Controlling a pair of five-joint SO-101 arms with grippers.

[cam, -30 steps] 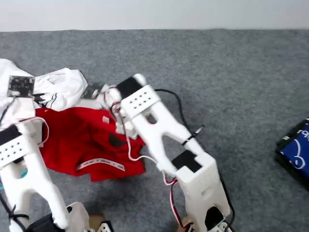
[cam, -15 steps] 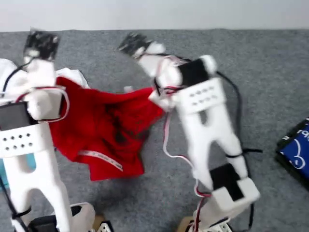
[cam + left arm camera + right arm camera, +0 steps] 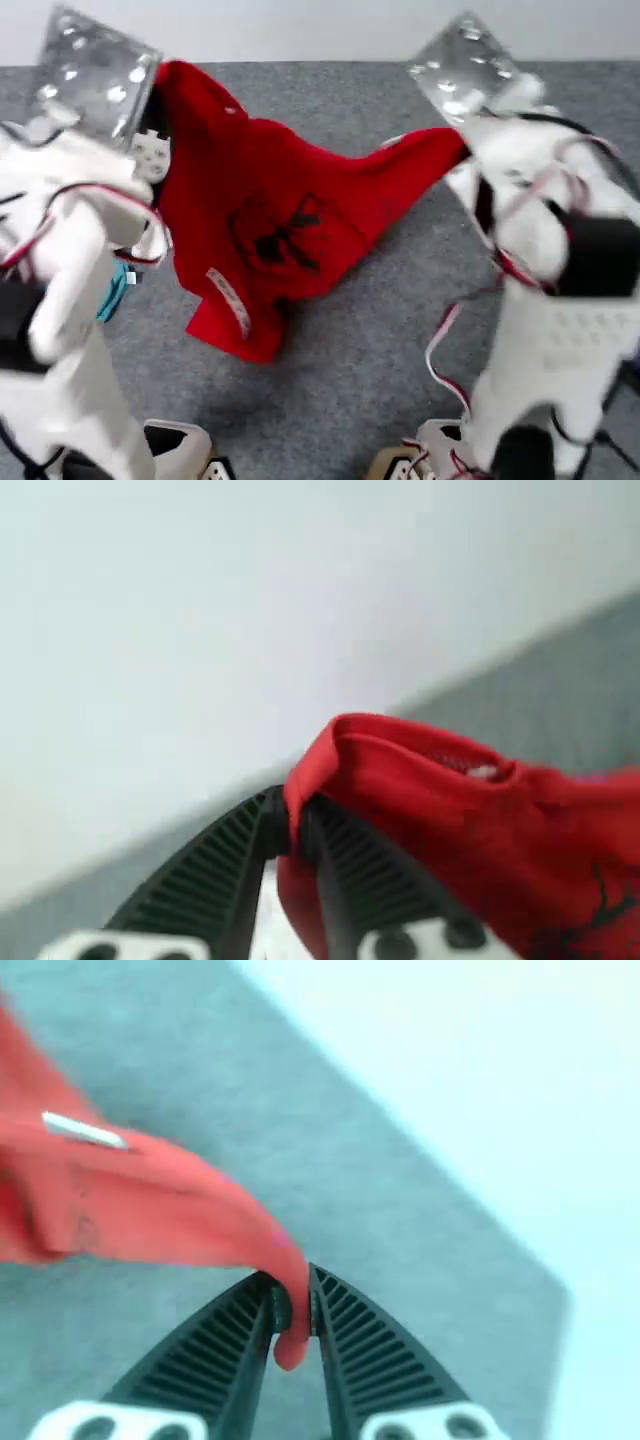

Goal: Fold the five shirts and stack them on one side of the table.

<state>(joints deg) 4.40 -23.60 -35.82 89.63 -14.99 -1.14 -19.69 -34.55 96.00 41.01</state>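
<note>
The grey felt-covered table (image 3: 400, 330) lies nearest. Above it hangs the red cotton shirt with a black print (image 3: 290, 220), stretched wide. Farther back, the left gripper (image 3: 290, 818) pinches one edge tight and the right gripper (image 3: 291, 1305) clamps the other.

The left arm (image 3: 60, 300) stands tall at the left of the high view, with its wrist in the upper left corner. The right arm (image 3: 550, 300) stands likewise at the right, wrist at upper right. The left gripper (image 3: 290, 808) and right gripper (image 3: 290, 1288) each pinch the shirt (image 3: 270, 220) between closed jaws.
</note>
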